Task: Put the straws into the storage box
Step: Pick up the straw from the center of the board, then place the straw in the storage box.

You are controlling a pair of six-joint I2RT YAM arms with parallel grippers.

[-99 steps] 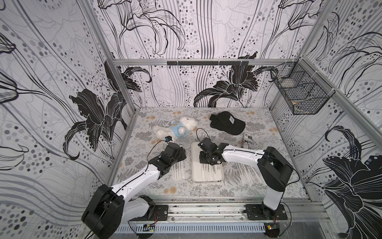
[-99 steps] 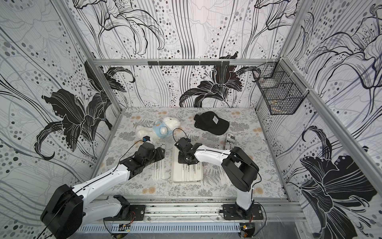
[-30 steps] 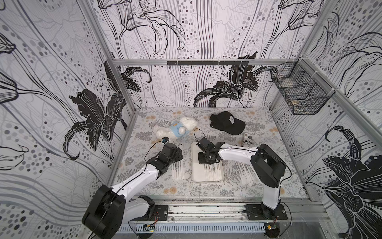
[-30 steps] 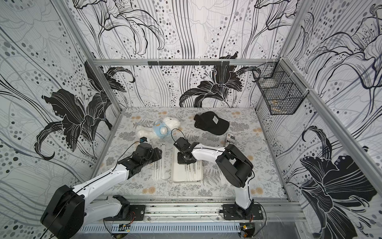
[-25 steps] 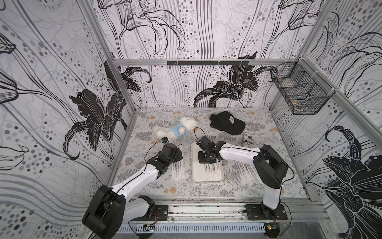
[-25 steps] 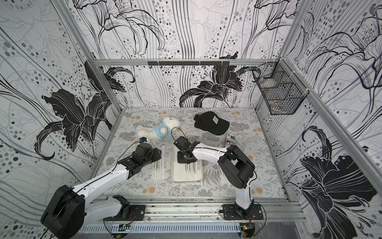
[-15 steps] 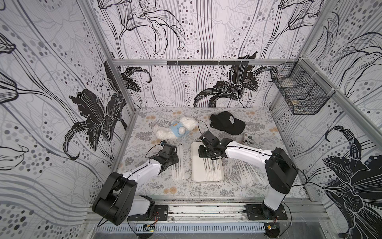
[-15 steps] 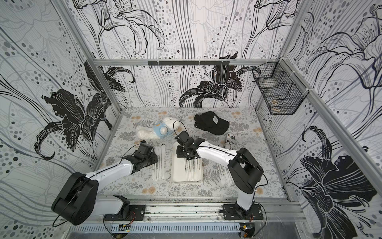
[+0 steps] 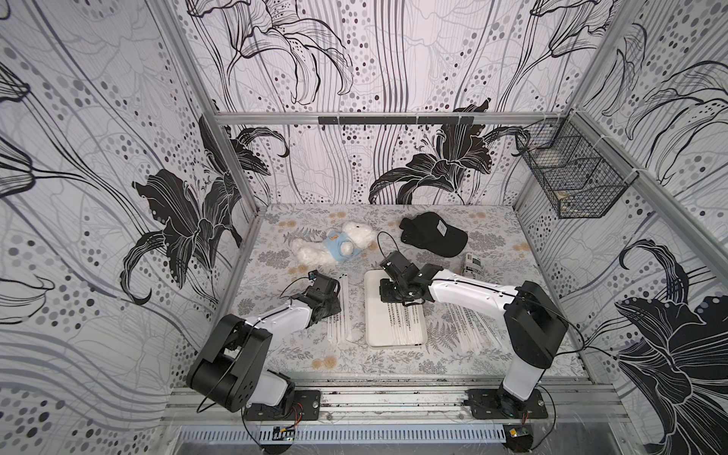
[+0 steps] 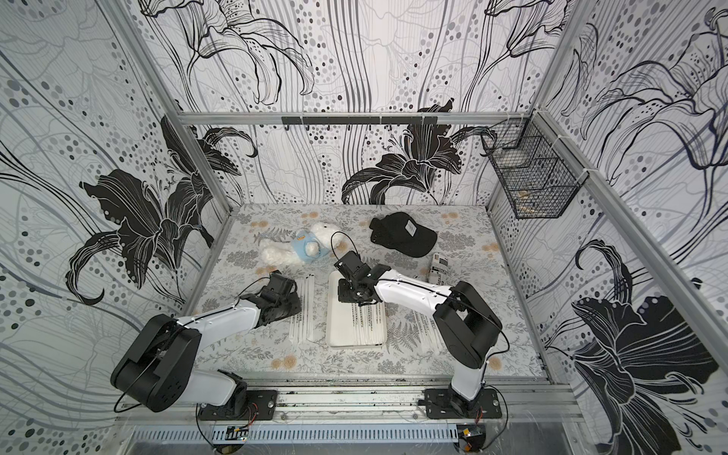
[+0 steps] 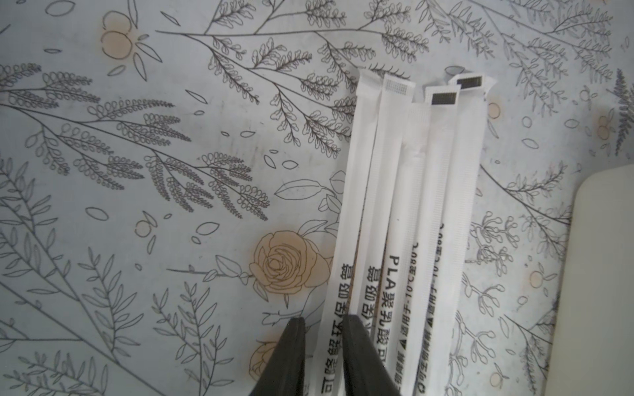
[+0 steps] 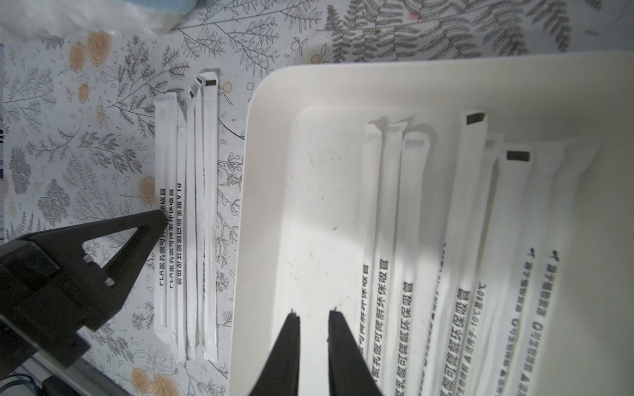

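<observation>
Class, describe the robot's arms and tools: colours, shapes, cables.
The left arm and right arm have white shells, black joints and black bases. Thin black cables loop at the wrists. The left tool and right tool have black, tapering fingers.

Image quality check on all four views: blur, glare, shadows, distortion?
Both top views: sharp, evenly lit, wide-angle, side walls lean outward. Left wrist: flat light, print on the straws crisp. Right wrist: soft shadow bands on the storage box floor, one side washed out, plush toy corner blurred.

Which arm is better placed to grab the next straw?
Left. The left hand straddles the outermost straw of the bundle beside the storage box; the right hand hovers empty over that box.
</observation>
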